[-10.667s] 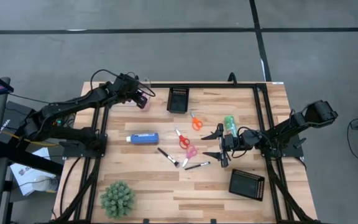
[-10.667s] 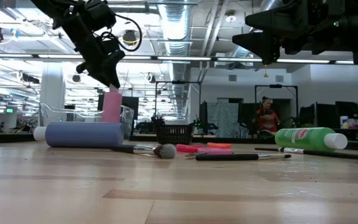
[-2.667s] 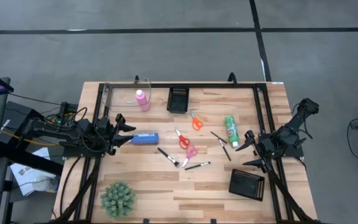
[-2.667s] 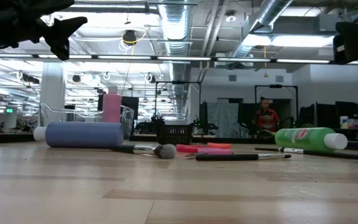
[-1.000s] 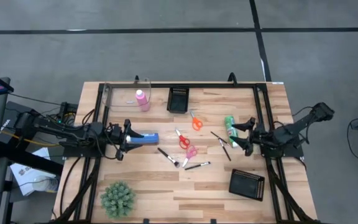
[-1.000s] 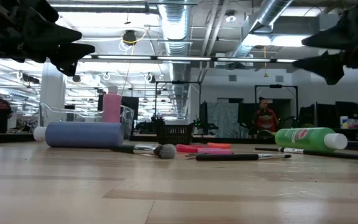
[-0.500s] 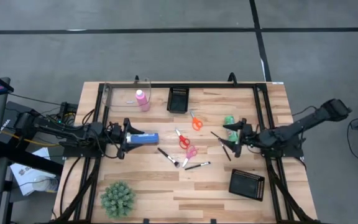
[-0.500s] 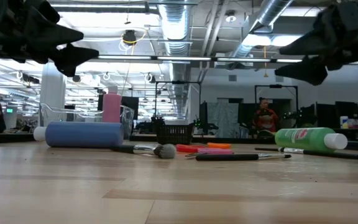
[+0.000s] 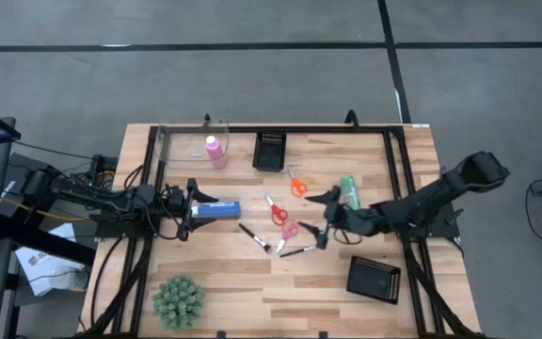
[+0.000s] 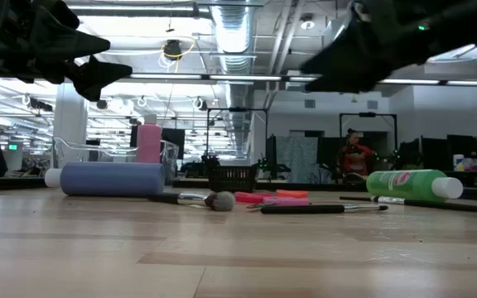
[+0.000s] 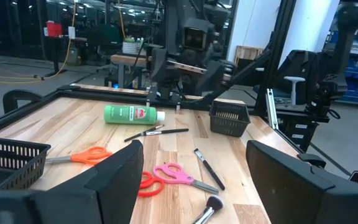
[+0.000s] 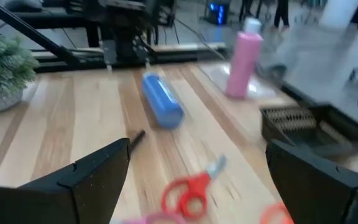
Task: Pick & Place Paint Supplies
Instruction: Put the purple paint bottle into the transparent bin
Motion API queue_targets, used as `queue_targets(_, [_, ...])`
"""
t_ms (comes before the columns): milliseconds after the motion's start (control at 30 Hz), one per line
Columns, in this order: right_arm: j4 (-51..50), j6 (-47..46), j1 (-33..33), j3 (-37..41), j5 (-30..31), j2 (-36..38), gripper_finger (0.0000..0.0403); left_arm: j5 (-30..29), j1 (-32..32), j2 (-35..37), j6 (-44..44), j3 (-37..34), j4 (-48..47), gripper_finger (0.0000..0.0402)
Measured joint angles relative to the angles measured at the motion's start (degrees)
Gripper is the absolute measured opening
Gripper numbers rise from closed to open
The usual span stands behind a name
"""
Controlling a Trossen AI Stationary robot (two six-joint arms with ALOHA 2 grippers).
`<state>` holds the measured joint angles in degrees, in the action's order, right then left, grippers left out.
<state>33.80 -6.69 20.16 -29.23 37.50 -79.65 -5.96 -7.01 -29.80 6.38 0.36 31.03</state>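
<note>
Scissors and brushes lie in a loose cluster mid-desk, and my right pincer (image 9: 316, 218) hangs spread wide above its right edge, holding nothing. I see the pink scissors (image 9: 289, 229) and a dark brush (image 9: 298, 250) just beside those fingers, the red scissors (image 9: 276, 211) a little farther left. The green bottle (image 9: 348, 190) lies near the right arm. My left pincer (image 9: 190, 211) sits spread wide at the capped end of the blue bottle (image 9: 217, 209), which lies flat. The pink bottle (image 9: 215, 150) stands upright inside a clear container (image 9: 166, 141) at the desk's (image 9: 252, 292) far left corner.
</note>
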Motion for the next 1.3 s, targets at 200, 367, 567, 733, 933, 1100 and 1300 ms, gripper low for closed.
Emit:
queue_targets(200, [8.5, 7.5, -0.2, -5.4, -1.8, -11.2, 0.036, 0.0, 0.0, 0.0, 0.1, 0.0, 0.0, 0.0273])
queue_targets(367, [13.1, 8.9, -1.3, -7.1, -7.4, -14.5, 0.036, 0.1, 0.0, 0.1, 0.1, 0.0, 0.2, 0.0273])
queue_targets(567, [15.2, 10.4, -0.7, -6.2, -10.4, -11.6, 0.036, 0.4, 0.0, 1.5, -0.1, 0.0, -0.4, 0.0273])
queue_targets(733, [14.9, 12.4, 1.9, -3.0, -7.9, -6.2, 0.036, -0.3, 0.0, 3.2, -0.3, 0.0, -5.2, 0.0273])
queue_targets(933, [14.9, 12.9, 5.1, 2.8, 0.0, 1.3, 0.036, -4.3, 0.0, 1.4, 2.8, 0.0, -10.9, 0.0273])
queue_targets(1100, [14.6, 13.9, 6.6, 4.5, 3.5, 3.9, 0.036, -4.6, 0.0, -1.5, 3.1, 1.4, -10.7, 0.0273])
queue_targets(1300, [14.7, 14.4, 7.2, 5.6, 4.6, 3.9, 0.036, -5.0, -0.9, -6.8, 3.5, 4.6, -13.7, 0.0273])
